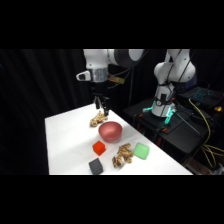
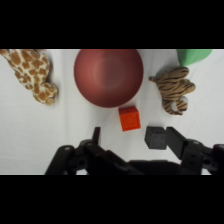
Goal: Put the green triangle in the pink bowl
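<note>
White table [image 1: 65, 145] holds green triangle [image 1: 141, 150] beside pink bowl [image 1: 110, 131]

No readable text, label, brand, number or sign shows on any object in either the side view or the wrist view at this moment.

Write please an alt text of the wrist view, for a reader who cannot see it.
A pink bowl sits empty on a white table, with a red cube and a dark grey cube below it. A giraffe toy lies left, a tiger toy right, and the green triangle top right.
</note>
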